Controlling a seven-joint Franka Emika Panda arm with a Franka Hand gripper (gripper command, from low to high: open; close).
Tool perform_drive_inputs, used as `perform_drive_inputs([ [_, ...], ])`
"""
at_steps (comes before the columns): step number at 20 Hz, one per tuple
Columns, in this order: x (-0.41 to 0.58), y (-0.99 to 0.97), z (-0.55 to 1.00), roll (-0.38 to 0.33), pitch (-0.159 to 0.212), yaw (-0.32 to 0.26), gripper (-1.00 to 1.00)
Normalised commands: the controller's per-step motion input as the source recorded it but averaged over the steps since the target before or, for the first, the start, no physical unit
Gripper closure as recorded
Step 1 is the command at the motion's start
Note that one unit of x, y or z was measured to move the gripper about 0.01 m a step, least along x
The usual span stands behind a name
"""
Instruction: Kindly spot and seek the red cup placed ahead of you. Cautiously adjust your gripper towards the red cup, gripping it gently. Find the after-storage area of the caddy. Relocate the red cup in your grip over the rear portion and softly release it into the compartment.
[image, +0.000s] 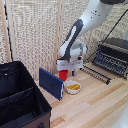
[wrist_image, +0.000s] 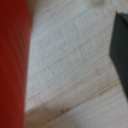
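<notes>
Gripper (image: 67, 69) low over the red cup (image: 63, 75), its grip impossible to judge.
The wrist view shows the cup's blurred wall (wrist_image: 12, 65) at the left edge, beside pale wood; the exterior view shows the arm bent downward, the caddy (image: 22, 100) well apart.

1. The table (image: 95, 102) is seen as pale wood with visible grain.
2. The caddy (image: 20, 100) appears as matt black fabric.
3. The red cup (wrist_image: 11, 65) looks like smooth plastic.

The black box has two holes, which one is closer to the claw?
The caddy's farther well in the exterior view; the other sits nearest the camera.
</notes>
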Motion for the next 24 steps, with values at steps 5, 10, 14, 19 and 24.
perform_drive_inputs([
  [5,0.034,0.00,-0.01,0.001,-0.077,0.000,1.00],
  [10,0.054,0.01,0.08,0.059,-0.014,0.003,1.00],
  [14,0.199,0.03,0.56,0.135,0.033,0.000,1.00],
  [19,0.220,0.01,0.72,0.153,0.007,-0.003,1.00],
  [24,0.211,0.01,0.78,0.130,0.013,-0.015,1.00],
])
